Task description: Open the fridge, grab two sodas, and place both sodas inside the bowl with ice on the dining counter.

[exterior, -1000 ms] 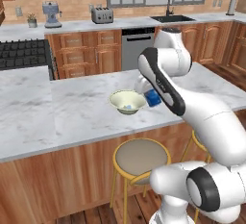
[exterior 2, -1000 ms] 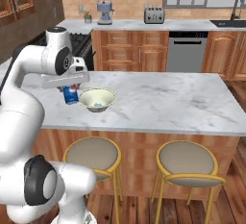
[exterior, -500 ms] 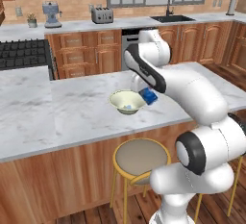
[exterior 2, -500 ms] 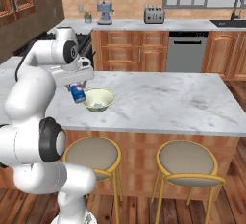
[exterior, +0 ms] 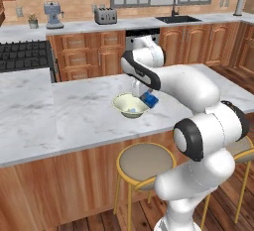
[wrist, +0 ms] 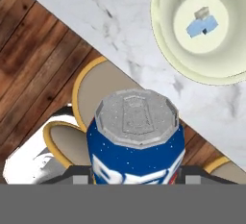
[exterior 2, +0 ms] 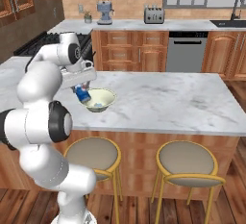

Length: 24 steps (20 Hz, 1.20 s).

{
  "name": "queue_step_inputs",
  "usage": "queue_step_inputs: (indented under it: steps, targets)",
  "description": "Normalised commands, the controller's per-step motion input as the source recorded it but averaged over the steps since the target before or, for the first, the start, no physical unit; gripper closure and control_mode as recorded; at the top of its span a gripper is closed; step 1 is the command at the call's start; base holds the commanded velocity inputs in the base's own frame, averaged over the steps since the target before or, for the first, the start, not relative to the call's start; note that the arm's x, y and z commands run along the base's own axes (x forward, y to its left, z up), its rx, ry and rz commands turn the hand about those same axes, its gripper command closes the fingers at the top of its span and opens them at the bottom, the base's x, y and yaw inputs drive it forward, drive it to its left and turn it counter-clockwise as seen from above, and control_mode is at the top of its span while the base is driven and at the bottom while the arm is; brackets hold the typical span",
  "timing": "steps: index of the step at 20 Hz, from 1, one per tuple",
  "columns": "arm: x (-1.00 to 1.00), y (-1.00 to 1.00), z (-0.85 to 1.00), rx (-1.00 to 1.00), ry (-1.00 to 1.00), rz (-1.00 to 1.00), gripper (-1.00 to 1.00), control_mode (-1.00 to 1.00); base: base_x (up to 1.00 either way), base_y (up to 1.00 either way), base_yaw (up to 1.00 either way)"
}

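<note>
My gripper is shut on a short blue soda can with white and red markings, held tilted just above the dining counter at the bowl's right rim. The small pale cream-green bowl holds a few bluish-white ice pieces. From the right base view the can hangs in the gripper at the left edge of the bowl. The hand view looks down over the can's silver top, with the bowl and ice at upper right. The fridge is out of view.
Yellow-rimmed stools stand under the counter's near edge, over wood floor. The marble slab stretches wide to the right of the bowl. A stove, toaster and sink line the far wall.
The arm has swung its elbow round and carried the can a little closer to the bowl's rim. The grip on the can is unchanged.
</note>
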Motion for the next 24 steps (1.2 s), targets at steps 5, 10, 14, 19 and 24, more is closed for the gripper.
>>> queue_step_inputs:
  steps: [5,10,14,19,24]
  targets:
    - [0.21,0.01,-0.35,0.00,0.00,0.10,1.00,-1.00,0.00,0.00,0.00]
    - [0.34,0.00,-0.13,0.00,0.00,0.10,1.00,-1.00,0.00,0.00,0.00]
    - [0.45,0.00,-0.09,0.00,0.04,0.12,1.00,-1.00,0.00,0.00,0.00]
    - [0.40,0.03,-0.25,0.00,0.02,0.11,1.00,-1.00,0.00,0.00,0.00]
    - [0.36,0.09,-0.28,0.00,0.00,0.09,1.00,-1.00,0.00,0.00,0.00]
